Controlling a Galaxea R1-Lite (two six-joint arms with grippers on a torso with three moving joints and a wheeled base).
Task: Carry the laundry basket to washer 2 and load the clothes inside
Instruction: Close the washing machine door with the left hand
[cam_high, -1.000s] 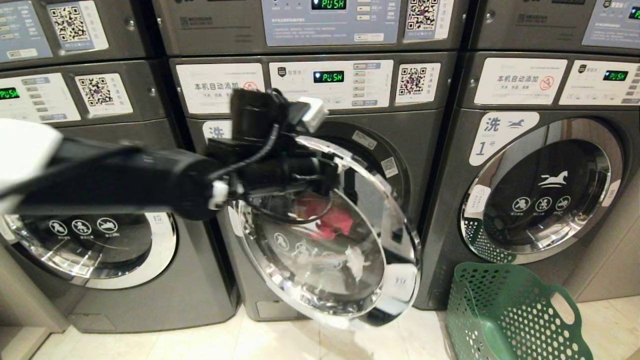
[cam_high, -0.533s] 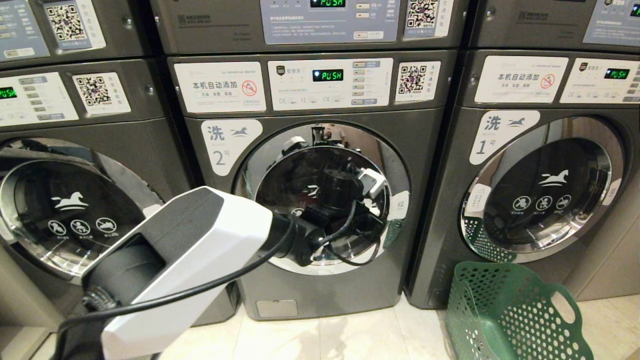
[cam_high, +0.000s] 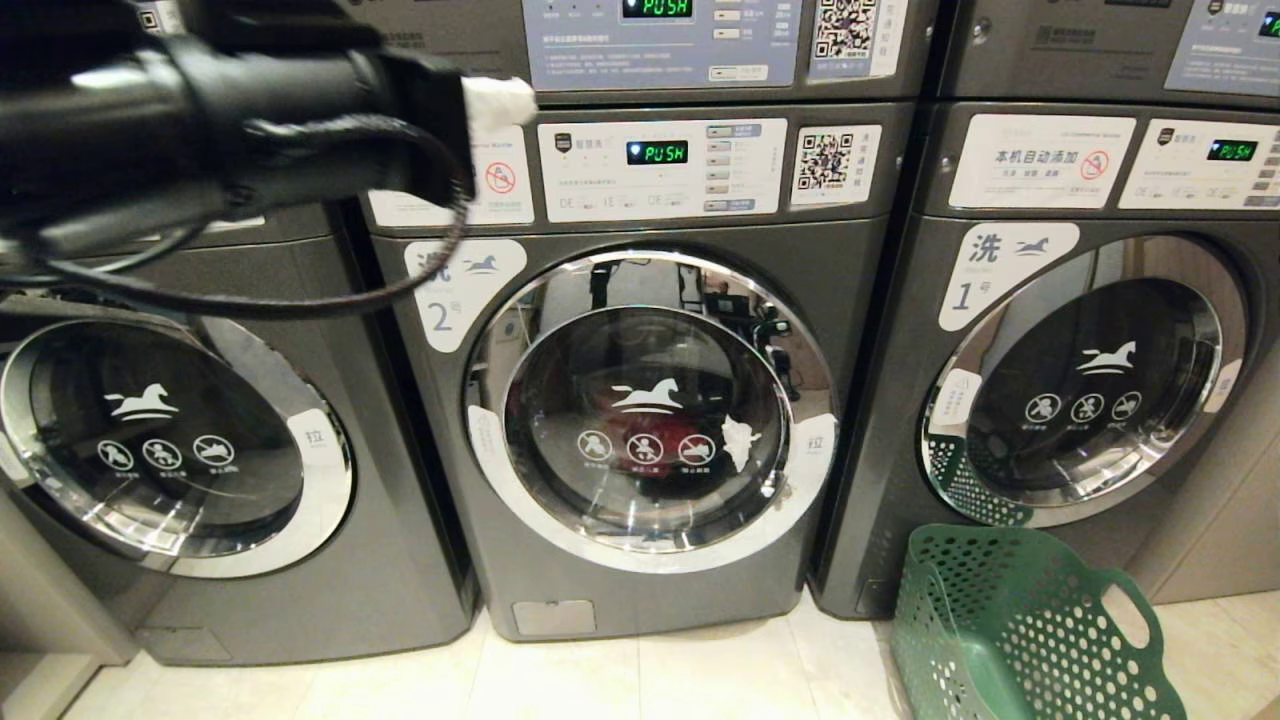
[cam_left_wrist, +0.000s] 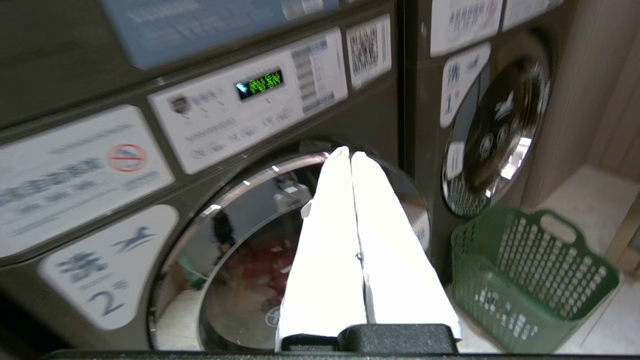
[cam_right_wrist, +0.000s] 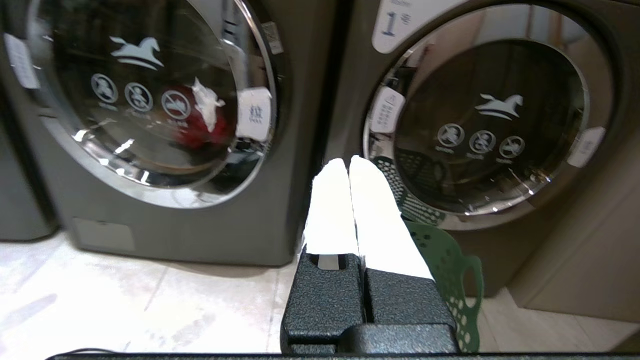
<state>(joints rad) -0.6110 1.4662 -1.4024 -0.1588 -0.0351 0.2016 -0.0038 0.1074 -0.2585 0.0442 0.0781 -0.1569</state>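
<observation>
You see washer 2 (cam_high: 650, 410) facing you, door closed over red clothes (cam_high: 665, 432). The laundry basket (cam_high: 1010, 630) stands lower right, leaning rightward. Your left gripper (cam_left_wrist: 350, 154) and right gripper (cam_right_wrist: 348, 161) are clenched, empty.

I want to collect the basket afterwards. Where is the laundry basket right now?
In the head view the laundry basket stands on the floor at lower right, in front of the washer labelled 1, right of washer 2.

Three grey front-load washers (cam_high: 650, 410) in a row — one green laundry basket (cam_high: 1020, 630) on the floor, one black arm (cam_high: 200, 130) overhead.
</observation>
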